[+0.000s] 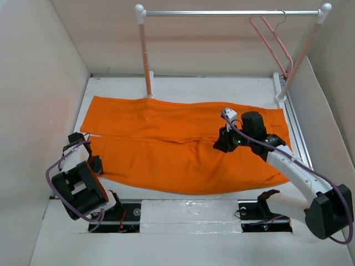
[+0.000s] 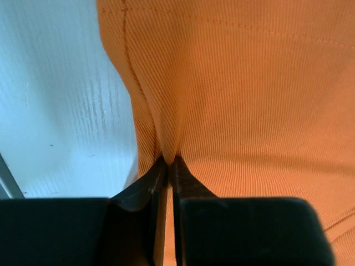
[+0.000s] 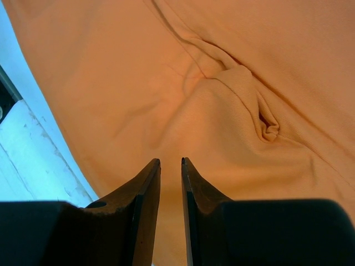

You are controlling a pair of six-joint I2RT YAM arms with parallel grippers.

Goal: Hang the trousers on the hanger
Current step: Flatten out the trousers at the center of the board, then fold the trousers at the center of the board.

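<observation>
The orange trousers [image 1: 166, 138] lie spread flat across the table, legs pointing left. My left gripper [image 1: 95, 165] sits at their near left edge. In the left wrist view it [image 2: 168, 160] is shut on a pinched fold of the orange trousers [image 2: 249, 100], which rises between the jaws. My right gripper [image 1: 220, 146] hovers over the middle of the trousers. In the right wrist view it [image 3: 171, 160] is open by a narrow gap, with nothing between the jaws, over a wrinkle in the trousers [image 3: 111, 72]. The pale-pink hanger [image 1: 273, 45] hangs by its hook at the right end of the rail.
A metal rail [image 1: 222, 12] on two white posts spans the back of the table. Pale walls close in on the left, back and right. A metal track [image 1: 297, 130] runs along the right edge. The arm bases sit at the near edge.
</observation>
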